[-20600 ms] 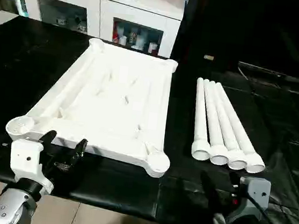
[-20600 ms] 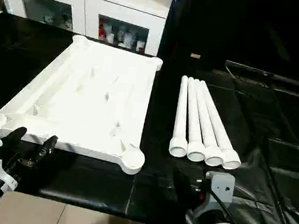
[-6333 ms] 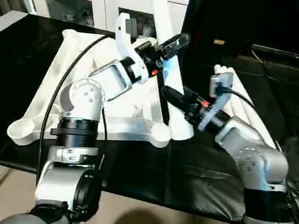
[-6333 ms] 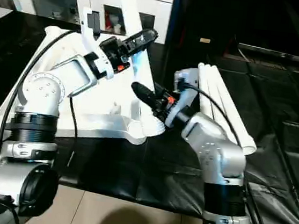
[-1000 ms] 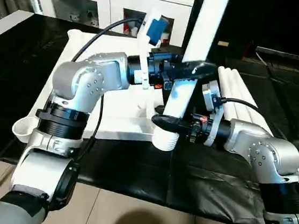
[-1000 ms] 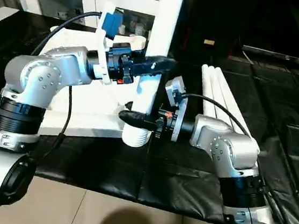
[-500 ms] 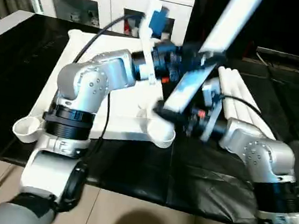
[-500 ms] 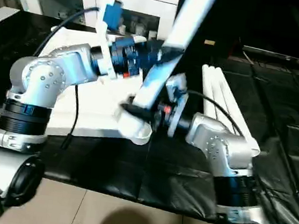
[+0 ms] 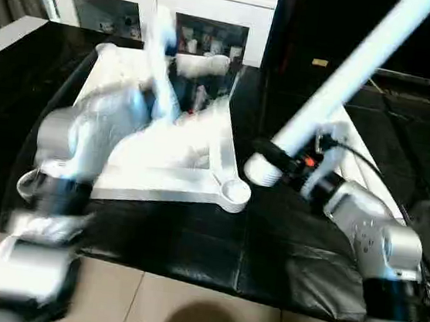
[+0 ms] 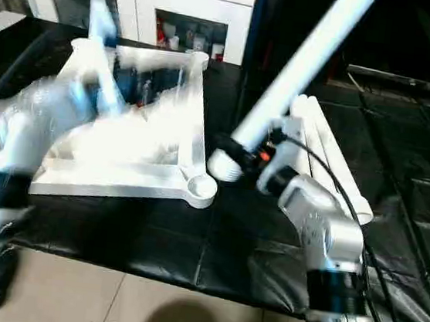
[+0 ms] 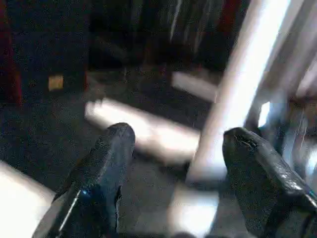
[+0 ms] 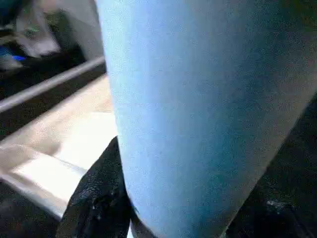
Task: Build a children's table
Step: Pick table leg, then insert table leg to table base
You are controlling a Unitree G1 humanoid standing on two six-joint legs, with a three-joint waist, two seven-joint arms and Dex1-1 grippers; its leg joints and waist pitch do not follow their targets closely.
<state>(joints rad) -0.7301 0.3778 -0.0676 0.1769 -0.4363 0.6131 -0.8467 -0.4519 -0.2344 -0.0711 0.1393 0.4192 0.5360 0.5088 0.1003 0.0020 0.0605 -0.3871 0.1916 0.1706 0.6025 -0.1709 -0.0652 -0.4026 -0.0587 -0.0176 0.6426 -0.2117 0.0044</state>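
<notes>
The children's table top (image 9: 222, 135) lies ribbed side up on the black surface, with its near right corner socket (image 9: 235, 189) bare. My right gripper (image 9: 279, 156) is shut on one white leg (image 9: 341, 74) near its thick end (image 9: 258, 171). That end hangs just right of the socket, and the leg slants up to the right. In the right wrist view the leg (image 12: 198, 109) sits against a black finger (image 12: 99, 193). My left arm (image 9: 98, 128) is a blur over the table top. My left gripper (image 11: 179, 135) is open with nothing between its fingers. Other legs (image 10: 322, 138) lie behind my right arm.
A white glass-door cabinet (image 9: 139, 5) stands behind the work surface. The black-covered surface ends at a front edge (image 9: 188, 263) above tiled floor. A black cable (image 10: 375, 257) runs along my right arm.
My left gripper has let go of the leg, opened, and swung back left over the table top. The leg, held by the right gripper alone, has tipped rightward, its thick end moving right.
</notes>
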